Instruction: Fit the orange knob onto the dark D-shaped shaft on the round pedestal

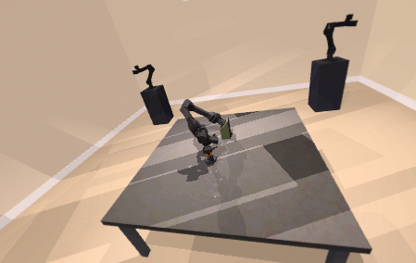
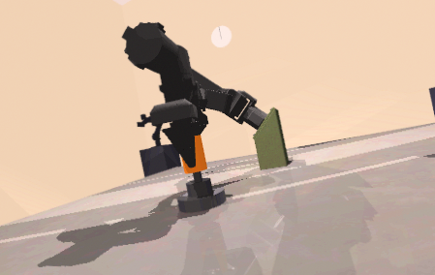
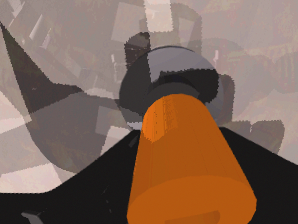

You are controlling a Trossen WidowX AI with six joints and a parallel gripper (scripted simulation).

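In the top view, across the middle and lower part of the frame, a grey table [image 1: 252, 204]. Near the centre there, bent at a high elbow and reaching down toward the lower centre, the black arm [image 1: 192, 121] [image 2: 176, 68]; in the exterior view, upper left of centre, folded above the pedestal [image 1: 210, 160] [image 2: 201, 201] [image 3: 177, 57]. Left of centre in that view, pointing down, the gripper [image 2: 193, 162] [image 3: 178, 136], partly open around the orange knob [image 1: 208, 154] [image 2: 201, 155] [image 3: 185, 155] and clamped on it. Nearly upright, long axis leaning slightly, lower end over the dark shaft [image 2: 197, 177], well above the pedestal's round base.
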